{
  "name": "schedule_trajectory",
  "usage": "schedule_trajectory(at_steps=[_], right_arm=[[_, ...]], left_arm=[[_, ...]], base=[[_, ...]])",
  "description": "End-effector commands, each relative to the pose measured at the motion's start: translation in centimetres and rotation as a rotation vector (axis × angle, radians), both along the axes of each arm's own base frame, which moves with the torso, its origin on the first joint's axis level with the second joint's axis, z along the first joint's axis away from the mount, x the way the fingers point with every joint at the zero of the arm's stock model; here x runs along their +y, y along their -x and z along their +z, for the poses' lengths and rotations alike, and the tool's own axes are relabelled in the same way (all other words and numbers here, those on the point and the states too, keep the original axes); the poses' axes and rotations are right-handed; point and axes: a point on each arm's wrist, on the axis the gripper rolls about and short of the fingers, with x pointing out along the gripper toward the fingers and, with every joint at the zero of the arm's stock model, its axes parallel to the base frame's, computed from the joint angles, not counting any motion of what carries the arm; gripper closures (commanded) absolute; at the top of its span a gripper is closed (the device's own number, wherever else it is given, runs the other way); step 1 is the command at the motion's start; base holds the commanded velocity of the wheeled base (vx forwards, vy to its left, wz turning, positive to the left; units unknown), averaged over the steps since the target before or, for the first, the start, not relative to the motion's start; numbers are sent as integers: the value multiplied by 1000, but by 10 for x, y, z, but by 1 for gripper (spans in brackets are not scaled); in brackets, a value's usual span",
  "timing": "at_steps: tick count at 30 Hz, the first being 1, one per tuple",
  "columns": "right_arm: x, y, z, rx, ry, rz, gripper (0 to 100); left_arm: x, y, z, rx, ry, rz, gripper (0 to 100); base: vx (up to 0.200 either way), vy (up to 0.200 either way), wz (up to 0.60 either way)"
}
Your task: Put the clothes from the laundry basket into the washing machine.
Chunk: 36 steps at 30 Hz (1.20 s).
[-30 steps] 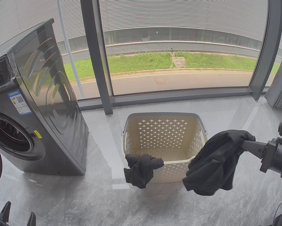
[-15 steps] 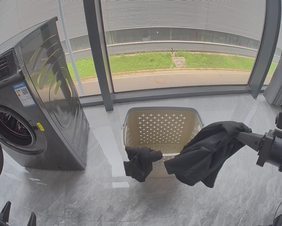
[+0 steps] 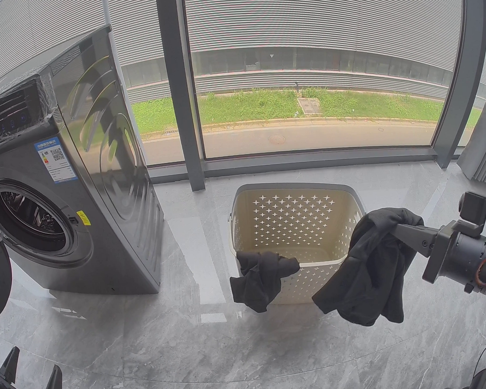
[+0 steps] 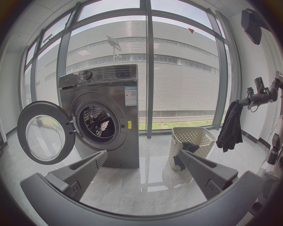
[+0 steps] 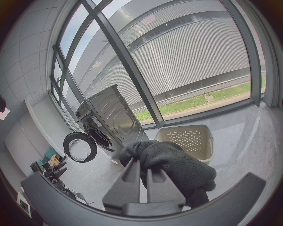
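1. Head view: my right gripper (image 3: 400, 230) is clamped on a black garment (image 3: 369, 283), which hangs in the air beside the right front corner of the laundry basket (image 3: 294, 187), well apart from the washing machine (image 3: 107, 172).
2. A second dark garment (image 3: 261, 280) is draped over the basket's front rim, half outside. The basket floor looks bare.
3. I judge the task to be more than half done. The held garment must cross to the open drum (image 4: 98, 122), and the draped one comes after it. Something pale lies in the drum, but I cannot tell what.
4. My left gripper (image 4: 142, 153) is low, its fingers wide apart and holding nothing.
5. The held garment is a soft, fine mesh knit. The basket is cream plastic with rounded corners and star-shaped holes. The washer is dark grey metal with a round glass door (image 4: 45, 132) swung open. The floor (image 3: 169, 337) is glossy grey stone.
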Motion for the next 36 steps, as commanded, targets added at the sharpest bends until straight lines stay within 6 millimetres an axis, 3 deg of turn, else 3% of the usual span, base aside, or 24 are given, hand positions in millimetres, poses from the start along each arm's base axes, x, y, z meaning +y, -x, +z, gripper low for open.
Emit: schedule_trajectory(at_steps=[1,36], right_arm=[[6,-9,-18,39,62,-1,100],[8,-15,-20,41,79,-26,100]], left_arm=[[0,0,-5,1,6,1,0],[0,0,-5,-2,3,0,0]], base=[[0,200,0],[0,200,0]])
